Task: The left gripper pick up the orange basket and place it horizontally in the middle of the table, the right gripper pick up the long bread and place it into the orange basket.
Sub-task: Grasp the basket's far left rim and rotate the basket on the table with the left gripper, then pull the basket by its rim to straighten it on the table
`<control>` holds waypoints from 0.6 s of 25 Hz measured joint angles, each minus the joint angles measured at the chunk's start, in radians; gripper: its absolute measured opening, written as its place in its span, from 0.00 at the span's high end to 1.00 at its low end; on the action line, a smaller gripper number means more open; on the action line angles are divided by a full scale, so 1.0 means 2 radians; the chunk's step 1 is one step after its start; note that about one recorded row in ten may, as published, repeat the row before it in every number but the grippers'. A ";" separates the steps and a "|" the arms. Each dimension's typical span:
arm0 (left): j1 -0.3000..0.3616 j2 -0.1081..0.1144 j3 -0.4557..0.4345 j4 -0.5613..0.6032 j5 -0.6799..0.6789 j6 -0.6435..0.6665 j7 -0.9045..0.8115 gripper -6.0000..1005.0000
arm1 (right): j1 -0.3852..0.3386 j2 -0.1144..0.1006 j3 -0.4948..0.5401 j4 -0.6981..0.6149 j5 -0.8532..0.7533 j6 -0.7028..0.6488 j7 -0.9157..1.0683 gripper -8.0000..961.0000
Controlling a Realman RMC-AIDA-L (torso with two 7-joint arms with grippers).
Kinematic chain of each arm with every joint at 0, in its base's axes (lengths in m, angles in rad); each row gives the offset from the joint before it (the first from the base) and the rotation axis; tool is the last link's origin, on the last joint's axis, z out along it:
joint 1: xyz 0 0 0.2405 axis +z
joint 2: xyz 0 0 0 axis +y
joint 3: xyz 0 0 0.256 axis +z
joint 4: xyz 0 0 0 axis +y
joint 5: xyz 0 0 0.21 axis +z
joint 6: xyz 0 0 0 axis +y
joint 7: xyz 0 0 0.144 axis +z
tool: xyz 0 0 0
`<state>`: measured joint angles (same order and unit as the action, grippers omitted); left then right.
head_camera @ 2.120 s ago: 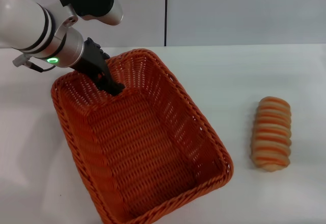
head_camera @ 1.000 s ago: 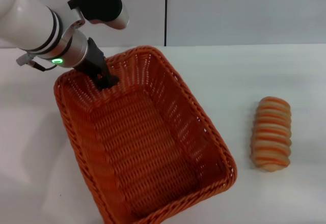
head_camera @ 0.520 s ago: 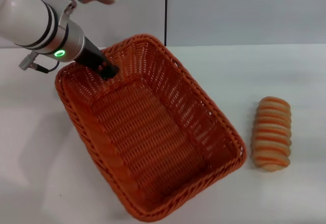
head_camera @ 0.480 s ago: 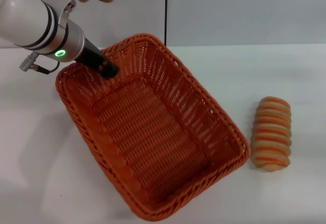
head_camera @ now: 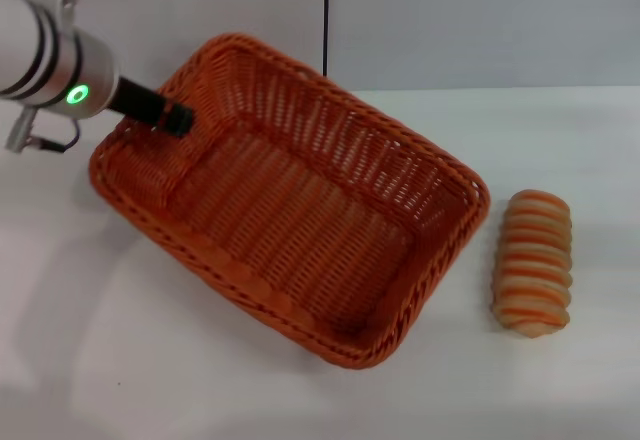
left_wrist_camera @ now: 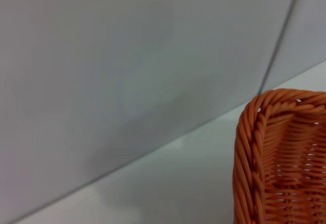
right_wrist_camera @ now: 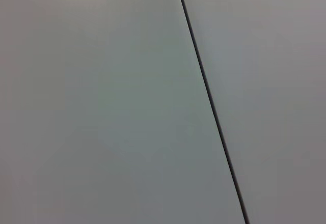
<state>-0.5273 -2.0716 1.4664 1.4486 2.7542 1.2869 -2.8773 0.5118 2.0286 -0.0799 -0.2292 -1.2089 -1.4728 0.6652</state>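
orange basket (head_camera: 290,220) swung nearer horizontal since earlier; left gripper (head_camera: 172,120) clamped on its left rim, long bread (head_camera: 533,262) far right.

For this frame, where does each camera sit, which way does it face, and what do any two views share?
Head view: looks forward and down at the table, orange basket and long bread; the left gripper grips the basket's rim.
Left wrist view: on the left arm, facing the wall and a basket corner; no fingers show.
Right wrist view: faces only wall; no arm shows.
Shared: head and left wrist views both show the basket.
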 joint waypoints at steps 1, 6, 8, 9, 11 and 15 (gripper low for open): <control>0.012 -0.001 -0.008 0.004 0.000 0.003 0.000 0.75 | 0.003 0.000 -0.001 0.000 0.000 0.004 0.000 0.31; 0.042 -0.002 -0.032 0.010 -0.004 0.006 -0.001 0.78 | 0.007 -0.001 -0.003 0.000 -0.001 0.010 0.001 0.31; 0.050 -0.002 -0.036 0.012 -0.005 0.007 -0.001 0.79 | 0.008 -0.001 -0.004 0.000 -0.002 0.011 0.001 0.31; 0.065 -0.003 -0.041 0.021 -0.006 0.007 -0.002 0.80 | 0.010 -0.001 -0.005 0.000 -0.004 0.015 0.001 0.31; 0.081 -0.003 -0.043 0.032 -0.012 0.007 -0.002 0.81 | 0.012 -0.001 -0.006 0.000 -0.004 0.017 0.001 0.31; 0.109 -0.004 -0.044 0.046 -0.037 0.005 -0.003 0.81 | 0.012 -0.001 -0.011 0.001 -0.004 0.018 0.001 0.31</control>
<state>-0.3084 -2.0787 1.3786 1.5399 2.6801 1.2978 -2.8834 0.5360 2.0257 -0.1022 -0.2263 -1.2173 -1.4374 0.6673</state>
